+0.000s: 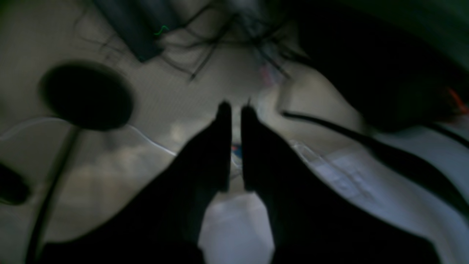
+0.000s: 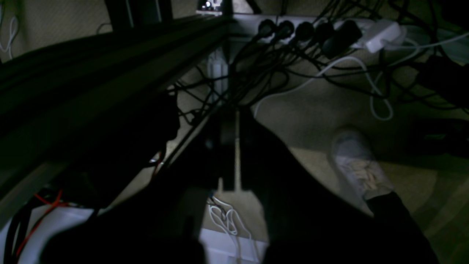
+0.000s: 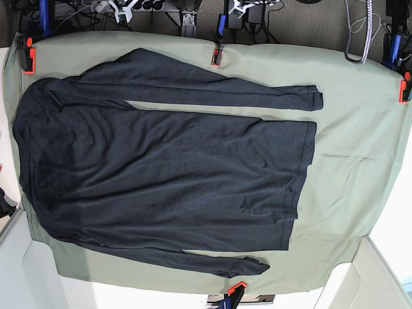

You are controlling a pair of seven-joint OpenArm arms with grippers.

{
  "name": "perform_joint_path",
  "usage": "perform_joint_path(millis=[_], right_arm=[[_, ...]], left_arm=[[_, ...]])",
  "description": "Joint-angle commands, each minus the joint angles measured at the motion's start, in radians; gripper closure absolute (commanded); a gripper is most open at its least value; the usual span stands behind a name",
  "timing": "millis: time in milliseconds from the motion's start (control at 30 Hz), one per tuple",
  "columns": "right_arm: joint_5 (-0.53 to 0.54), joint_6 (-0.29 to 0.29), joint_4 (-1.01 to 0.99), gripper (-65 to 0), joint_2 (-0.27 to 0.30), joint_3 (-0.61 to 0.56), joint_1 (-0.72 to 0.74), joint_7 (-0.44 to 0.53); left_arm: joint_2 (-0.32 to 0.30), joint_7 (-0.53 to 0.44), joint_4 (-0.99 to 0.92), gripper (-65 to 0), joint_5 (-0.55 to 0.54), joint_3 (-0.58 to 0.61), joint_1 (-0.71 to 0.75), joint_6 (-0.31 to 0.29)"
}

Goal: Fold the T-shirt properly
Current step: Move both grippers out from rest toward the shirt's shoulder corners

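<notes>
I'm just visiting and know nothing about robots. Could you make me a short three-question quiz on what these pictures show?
1. True or false: the T-shirt already lies folded in half.
2. Which colour are the clamps that pin the green sheet at its edges? A) orange-red B) yellow C) white
3. Fill the gap: in the wrist views, the left gripper and right gripper hang over the ______, not over the shirt.

Key
1. False: it lies spread flat, both long sleeves stretched out along its sides.
2. A.
3. Floor: cables and a power strip show below the right gripper, and neither arm appears in the base view.
</notes>
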Motion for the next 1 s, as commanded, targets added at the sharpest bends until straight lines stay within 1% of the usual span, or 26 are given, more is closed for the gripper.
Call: perform_joint_path(millis=[0,33,100,133,167,200,467,567,633,733,800,867,967], right_arm=[[-0.002,0.013,0.006,-1.3,0.006,-0.002,-0.006,0.008],[-0.002,0.013,0.006,-1.3,0.006,-0.002,-0.006,0.008],[-0.002,0.013,0.006,-1.3,0.006,-0.002,-0.006,0.008],[-0.002,0.013,0.006,-1.3,0.006,-0.002,-0.005,0.008],[-0.002,0.013,0.006,-1.3,0.006,-0.002,-0.005,0.008],[-0.002,0.013,0.008,-1.3,0.006,-0.002,-0.005,0.008],[-0.002,0.012,0.017,-1.3,0.013,-0.002,-0.007,0.008],[-0.002,0.012,0.036,-1.3,0.014,-0.002,-0.016,0.008],[-0.002,0.013,0.058,-1.3,0.013,-0.002,-0.031,0.008],[-0.002,0.013,0.112,-1.3,0.014,-0.018,-0.070,0.008],[-0.001,0.016,0.163,-1.3,0.020,-0.045,-0.110,0.008],[0.014,0.036,0.229,-1.3,0.032,-0.091,-0.159,0.008],[0.084,0.075,0.359,-1.3,0.056,-0.169,-0.251,0.008]], left_arm=[[-0.002,-0.003,0.002,-4.3,0.000,-0.001,0.000,-0.006],[-0.003,-0.003,0.002,-4.3,0.000,-0.001,0.000,-0.018],[-0.003,-0.003,0.002,-4.3,0.000,-0.001,0.000,-0.098],[-0.005,-0.003,0.002,-4.3,0.000,-0.001,0.001,-0.127],[-0.005,-0.003,0.002,-4.3,-0.001,-0.001,0.001,-0.152],[-0.005,-0.003,0.002,-4.3,0.000,-0.001,0.001,-0.161],[-0.005,-0.053,0.002,-4.3,0.000,-0.001,0.001,-0.161],[-0.007,-0.096,0.002,-4.3,0.000,-0.001,0.003,-0.161],[-0.015,-0.121,0.002,-4.3,0.000,-0.001,0.007,-0.161],[-0.038,-0.127,0.003,-4.3,0.006,-0.006,0.015,-0.161],[-0.058,-0.134,0.015,-4.3,0.023,-0.034,0.027,-0.161],[-0.079,-0.135,0.048,-4.3,0.026,-0.090,0.055,-0.166],[-0.119,-0.133,0.143,-4.2,0.026,-0.214,0.122,-0.220]])
